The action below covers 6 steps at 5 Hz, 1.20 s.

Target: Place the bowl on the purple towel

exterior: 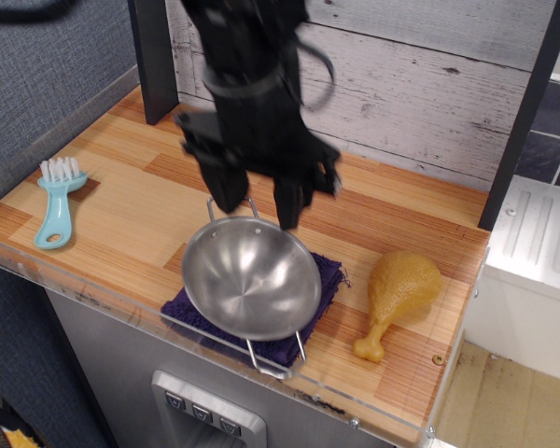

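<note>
From where I stand, the bowl [251, 277] sits on the towel [323, 277] and covers most of it; only purple edges show at its 3 o'clock and 8 o'clock sides. The bowl looks upright, perhaps a little tilted to the front, and one wire handle sticks out at 6 o'clock, over the front edge of the table [131, 210], the other at 12 o'clock. The gripper [259, 196] is above the bowl's rim at 12 o'clock; its two fingers are spread apart and hold nothing, and I see a gap between them and the metal. So I judge the main part of the task as done: the bowl is placed and released. What is left, I think, is only that the arm goes away without touching the handle. A small risk is that the bowl, about as wide as the towel, slides on the soft cloth. The brush [58, 200] lies well apart at 9 o'clock, and the chicken leg [398, 297] near at 3 o'clock
</note>
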{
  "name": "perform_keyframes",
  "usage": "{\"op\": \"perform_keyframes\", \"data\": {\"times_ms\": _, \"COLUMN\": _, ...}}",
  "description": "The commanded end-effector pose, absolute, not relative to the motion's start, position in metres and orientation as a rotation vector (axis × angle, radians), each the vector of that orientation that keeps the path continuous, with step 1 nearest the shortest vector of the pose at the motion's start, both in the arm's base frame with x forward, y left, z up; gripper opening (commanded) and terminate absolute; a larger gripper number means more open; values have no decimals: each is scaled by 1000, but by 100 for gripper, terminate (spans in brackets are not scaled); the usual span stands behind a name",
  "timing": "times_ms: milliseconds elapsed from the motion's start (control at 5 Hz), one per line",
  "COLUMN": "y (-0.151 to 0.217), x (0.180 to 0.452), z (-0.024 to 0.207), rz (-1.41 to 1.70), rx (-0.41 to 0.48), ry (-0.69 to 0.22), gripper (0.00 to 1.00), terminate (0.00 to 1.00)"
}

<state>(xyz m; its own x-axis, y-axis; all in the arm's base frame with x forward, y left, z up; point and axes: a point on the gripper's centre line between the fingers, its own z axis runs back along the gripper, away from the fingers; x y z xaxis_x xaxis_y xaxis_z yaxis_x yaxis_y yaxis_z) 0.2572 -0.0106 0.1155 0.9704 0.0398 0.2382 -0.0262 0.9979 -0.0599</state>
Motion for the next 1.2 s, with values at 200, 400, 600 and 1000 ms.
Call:
{"op": "perform_keyframes", "data": {"times_ms": 200, "y": 86, "x": 281, "z": 156, "rz": 210, "rx": -79, "ry": -321, "gripper": 100, "terminate": 0}}
{"op": "perform_keyframes", "data": {"times_ms": 400, "y": 77, "x": 289, "z": 147, "rz": 116, "rx": -70, "ry": -264, "gripper": 100, "terminate": 0}}
{"op": "perform_keyframes", "data": {"times_ms": 600, "y": 69, "x": 297, "z": 142, "rz": 53, "rx": -41, "ry": -215, "gripper": 100, "terminate": 0}}
{"op": "perform_keyframes", "data": {"times_ms": 1000, "y": 67, "x": 300, "z": 143, "rz": 42, "rx": -32, "ry": -214, "gripper": 100, "terminate": 0}}
